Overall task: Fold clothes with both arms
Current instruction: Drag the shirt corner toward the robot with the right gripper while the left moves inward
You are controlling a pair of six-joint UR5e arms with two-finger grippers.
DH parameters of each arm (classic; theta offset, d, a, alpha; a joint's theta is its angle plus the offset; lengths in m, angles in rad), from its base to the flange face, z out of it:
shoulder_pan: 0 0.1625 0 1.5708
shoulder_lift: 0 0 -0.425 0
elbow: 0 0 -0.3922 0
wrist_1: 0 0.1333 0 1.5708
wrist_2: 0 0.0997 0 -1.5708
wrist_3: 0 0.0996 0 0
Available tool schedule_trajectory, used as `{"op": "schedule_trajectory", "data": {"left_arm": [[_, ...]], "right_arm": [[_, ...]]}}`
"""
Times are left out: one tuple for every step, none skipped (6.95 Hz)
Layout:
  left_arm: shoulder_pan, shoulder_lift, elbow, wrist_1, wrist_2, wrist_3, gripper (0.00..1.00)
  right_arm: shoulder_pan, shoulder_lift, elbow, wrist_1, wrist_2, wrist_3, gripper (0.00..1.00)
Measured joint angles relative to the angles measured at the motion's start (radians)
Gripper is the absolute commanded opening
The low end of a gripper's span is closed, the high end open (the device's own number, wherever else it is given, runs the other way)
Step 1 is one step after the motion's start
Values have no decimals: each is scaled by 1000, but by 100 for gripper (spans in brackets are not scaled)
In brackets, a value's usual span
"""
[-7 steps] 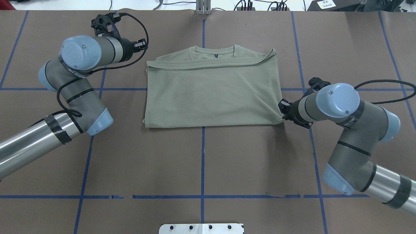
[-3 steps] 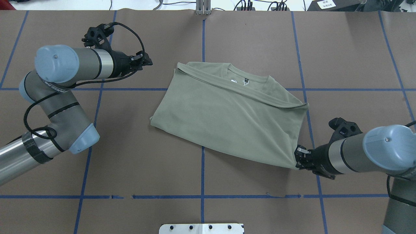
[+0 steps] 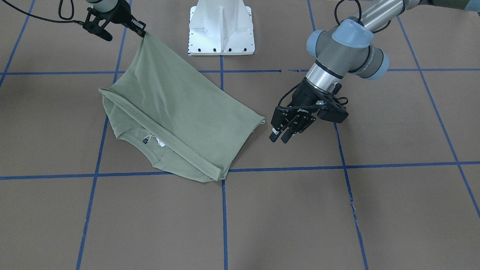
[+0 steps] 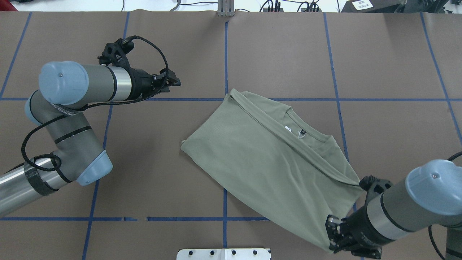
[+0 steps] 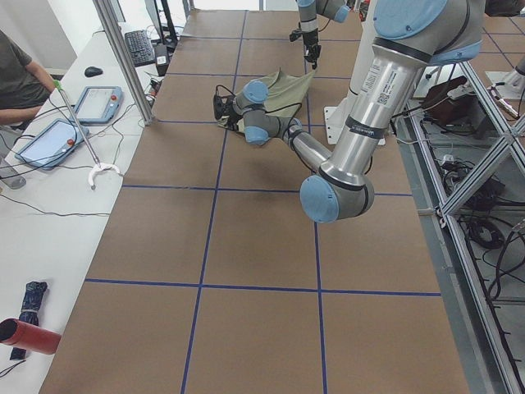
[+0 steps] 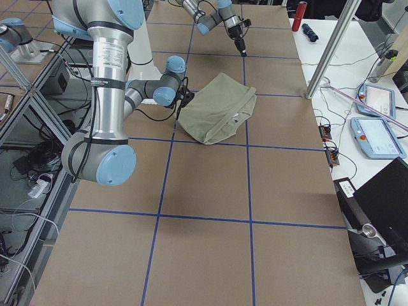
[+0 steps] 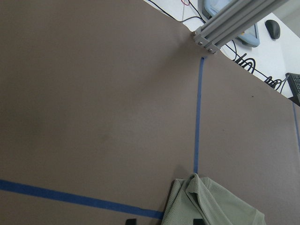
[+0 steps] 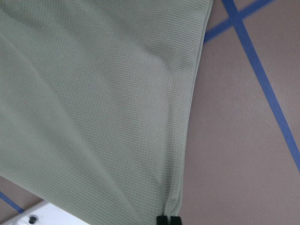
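Front-facing view: the right gripper (image 3: 141, 32) is clamped on one hem corner of the green shirt (image 3: 176, 108), which is drawn out taut beside the white pedestal (image 3: 221, 26). The left gripper (image 3: 279, 137) hovers near the shirt's free side, fingers apart and empty.

Overhead: the half-folded shirt lies skewed, right of the centre of the table (image 4: 288, 50) — a repositioning step, I judge. Next, the left gripper must take a free corner so both grippers can square the shirt. There is bare room on the robot's left; the held corner sits close to the near table edge.

Right wrist view: the fingertips pinch the hem.

Left wrist view: a folded shirt corner shows just ahead — nothing lies between the tips.
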Motion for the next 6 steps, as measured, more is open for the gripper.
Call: {"op": "schedule_trajectory", "data": {"left_arm": [[6, 0, -6, 0, -15, -9, 56], [16, 0, -13, 0, -37, -35, 58], [35, 0, -19, -1, -50, -81, 61], [61, 6, -27, 5, -54, -128, 62], [85, 16, -43, 43, -52, -160, 62], [106, 23, -65, 126, -43, -175, 63]], "right_arm": [[-71, -1, 12, -2, 0, 36, 100], [-152, -2, 14, -4, -51, 60, 100], [-218, -3, 10, -7, -130, 73, 100], [-235, -2, 7, -10, -183, 78, 100], [-189, 1, 7, -11, -206, 79, 100], [-95, 11, 4, -12, -214, 77, 100]]}}
